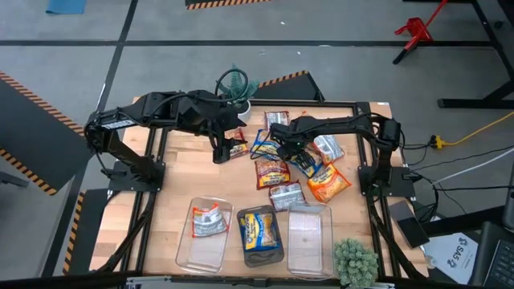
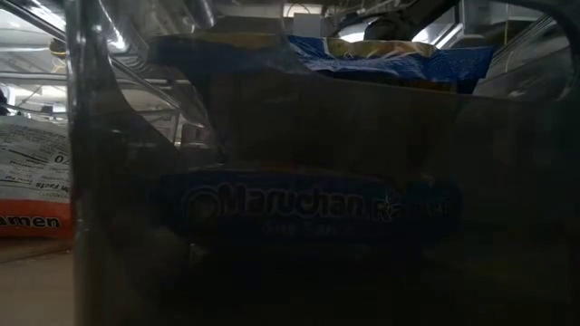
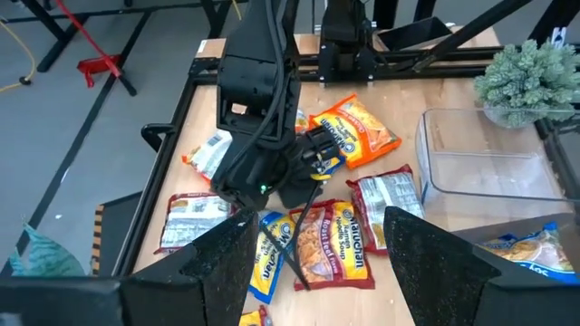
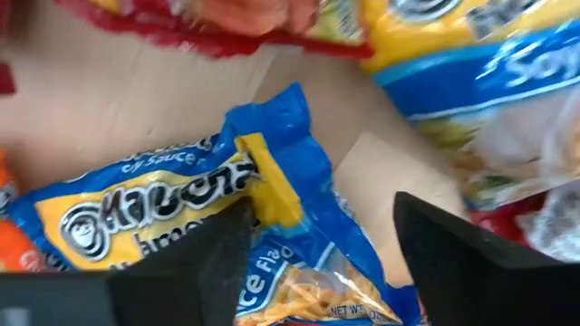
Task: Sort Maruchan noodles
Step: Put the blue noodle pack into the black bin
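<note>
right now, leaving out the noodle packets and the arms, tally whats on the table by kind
bins: 3
small plants: 2
total: 5

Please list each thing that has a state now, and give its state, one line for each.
left bin: holds one red-and-silver packet.
middle bin: holds blue-and-yellow packets.
right bin: empty.
left gripper: open, above the pile, holding nothing.
right gripper: open, low over a blue-and-yellow packet.
unsorted packets: loose on the table.
</note>
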### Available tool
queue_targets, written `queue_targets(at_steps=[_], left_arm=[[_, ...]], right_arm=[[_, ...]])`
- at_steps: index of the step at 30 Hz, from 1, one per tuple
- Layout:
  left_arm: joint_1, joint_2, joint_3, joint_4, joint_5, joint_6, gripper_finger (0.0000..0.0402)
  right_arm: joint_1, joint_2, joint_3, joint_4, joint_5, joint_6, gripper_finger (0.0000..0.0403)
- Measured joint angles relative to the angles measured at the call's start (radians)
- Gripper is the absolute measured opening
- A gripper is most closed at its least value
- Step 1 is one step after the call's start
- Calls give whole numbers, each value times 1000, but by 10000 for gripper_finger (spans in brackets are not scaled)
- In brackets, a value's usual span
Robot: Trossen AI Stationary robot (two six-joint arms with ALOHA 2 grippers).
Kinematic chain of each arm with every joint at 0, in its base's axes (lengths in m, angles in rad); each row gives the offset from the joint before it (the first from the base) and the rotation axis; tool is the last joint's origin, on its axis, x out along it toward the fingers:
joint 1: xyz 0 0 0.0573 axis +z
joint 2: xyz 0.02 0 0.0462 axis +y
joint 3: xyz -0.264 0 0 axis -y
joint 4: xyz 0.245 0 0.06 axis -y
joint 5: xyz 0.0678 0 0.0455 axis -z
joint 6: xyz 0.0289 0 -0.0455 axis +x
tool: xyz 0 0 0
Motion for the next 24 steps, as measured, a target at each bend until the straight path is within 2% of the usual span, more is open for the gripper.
queue_targets(at_steps=[4,15,24], left_arm=[[0,0,0,0,-1,1,234],[0,0,0,-24,-1,-2,234],[0,-8,0,-27,-1,-31,234]], right_arm=[[0,0,-4,-10,-35,-9,183],[0,0,-4,-1,-25,31,11],[1,-19,57,-2,-11,208,1]])
